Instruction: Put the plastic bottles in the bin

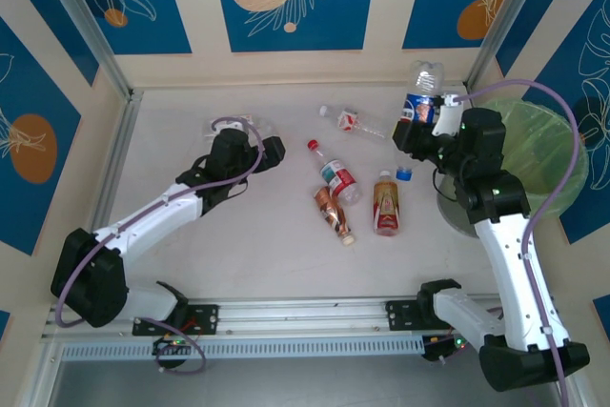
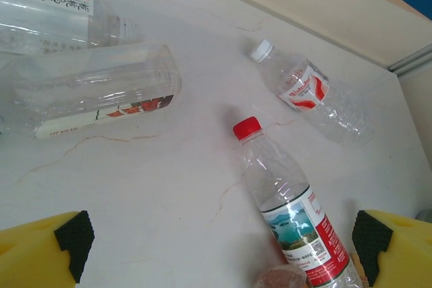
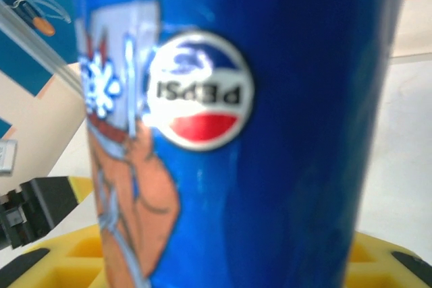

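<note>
Your right fingers (image 3: 57, 190) are clamped on a blue-label bottle (image 1: 420, 107), held off the surface (image 1: 191, 264) at the far right, its clear end pointing toward the far wall. Just right of it stands the bin (image 1: 543, 145) with its pale green liner; the bottle is beside the rim, not yet over the opening. The arm hides part of the bin, and no bottle can be made out in the part that shows.

Your left fingers (image 2: 40, 254) stand wide apart, holding nothing, above the surface at the far left. Just beyond them lie a crushed clear bottle (image 2: 94, 92) and a second clear bottle (image 2: 47, 21).

In the middle, four more lie on their sides: a white-capped bottle (image 1: 353, 121) farthest back, a red-capped bottle (image 1: 334, 176), a brown bottle (image 1: 333, 213) touching it on the near side, and an amber bottle (image 1: 387, 205) to the right.

By this reckoning the job is in its early part: one bottle in hand near the bin, six left to collect.
</note>
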